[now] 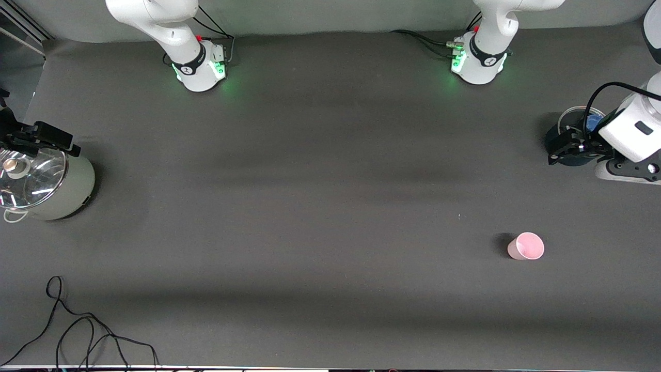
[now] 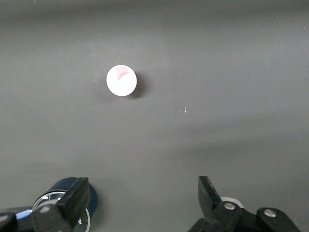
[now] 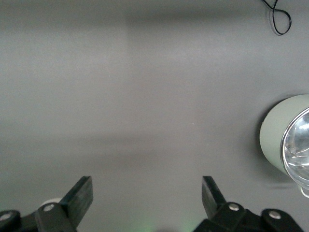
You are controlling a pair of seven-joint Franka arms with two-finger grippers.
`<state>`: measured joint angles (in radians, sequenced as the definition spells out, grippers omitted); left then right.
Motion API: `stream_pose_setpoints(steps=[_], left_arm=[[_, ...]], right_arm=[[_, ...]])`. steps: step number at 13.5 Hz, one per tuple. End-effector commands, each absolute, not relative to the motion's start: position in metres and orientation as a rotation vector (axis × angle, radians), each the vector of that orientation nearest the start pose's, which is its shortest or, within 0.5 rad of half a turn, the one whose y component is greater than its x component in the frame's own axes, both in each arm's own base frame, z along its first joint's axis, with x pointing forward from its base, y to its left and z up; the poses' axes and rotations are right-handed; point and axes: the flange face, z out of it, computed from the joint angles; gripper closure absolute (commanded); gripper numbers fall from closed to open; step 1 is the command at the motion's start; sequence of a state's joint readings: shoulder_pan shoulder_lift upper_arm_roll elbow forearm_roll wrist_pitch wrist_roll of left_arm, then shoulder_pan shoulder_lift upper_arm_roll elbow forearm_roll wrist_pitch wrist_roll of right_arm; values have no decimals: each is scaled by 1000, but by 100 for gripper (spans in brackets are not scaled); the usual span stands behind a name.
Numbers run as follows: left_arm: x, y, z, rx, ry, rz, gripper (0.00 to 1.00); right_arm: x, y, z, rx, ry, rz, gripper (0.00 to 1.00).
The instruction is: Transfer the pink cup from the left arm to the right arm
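Observation:
The pink cup (image 1: 526, 246) (image 2: 121, 80) stands mouth up on the dark table, toward the left arm's end and nearer the front camera than both arm bases. Nothing touches it. My left gripper (image 1: 562, 148) (image 2: 143, 193) hangs open and empty over a dark blue round container at the table's edge, well apart from the cup. My right gripper (image 1: 32, 138) (image 3: 147, 193) is open and empty at the right arm's end, over the pot there. The cup does not show in the right wrist view.
A pale green pot (image 1: 62, 191) (image 3: 282, 135) with a glass lid stands at the right arm's end. The dark blue container (image 1: 594, 123) (image 2: 91, 200) sits under the left gripper. A black cable (image 1: 77, 330) (image 3: 279, 17) loops near the front edge.

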<state>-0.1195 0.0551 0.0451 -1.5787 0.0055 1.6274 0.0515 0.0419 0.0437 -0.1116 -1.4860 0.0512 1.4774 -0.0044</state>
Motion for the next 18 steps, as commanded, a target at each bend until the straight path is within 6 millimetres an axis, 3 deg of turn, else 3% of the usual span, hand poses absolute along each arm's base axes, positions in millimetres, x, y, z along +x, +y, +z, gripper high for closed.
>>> stream_pose_setpoints(steps=[1, 3, 5, 8, 11, 13, 15, 18], left_arm=[[581, -41, 600, -3117, 226, -31, 0], [585, -27, 604, -3095, 492, -64, 0], [591, 1, 604, -3070, 677, -88, 0], [599, 60, 591, -3093, 1043, -189, 0], [608, 126, 551, -3129, 1297, -304, 0], [615, 156, 528, -3089, 1497, -418, 0], [617, 199, 489, -3109, 1583, -536, 0], [624, 245, 432, -3038, 1782, -812, 0]], right_arm=[[563, -33, 632, -3075, 97, 97, 0], [563, -34, 632, -3075, 109, 97, 0], [563, -34, 631, -3074, 112, 99, 0], [563, -34, 632, -3075, 97, 97, 0], [563, -34, 632, -3076, 98, 97, 0], [563, -34, 632, -3076, 100, 97, 0], [563, -34, 631, -3076, 100, 99, 0], [563, -35, 630, -3076, 100, 104, 0]])
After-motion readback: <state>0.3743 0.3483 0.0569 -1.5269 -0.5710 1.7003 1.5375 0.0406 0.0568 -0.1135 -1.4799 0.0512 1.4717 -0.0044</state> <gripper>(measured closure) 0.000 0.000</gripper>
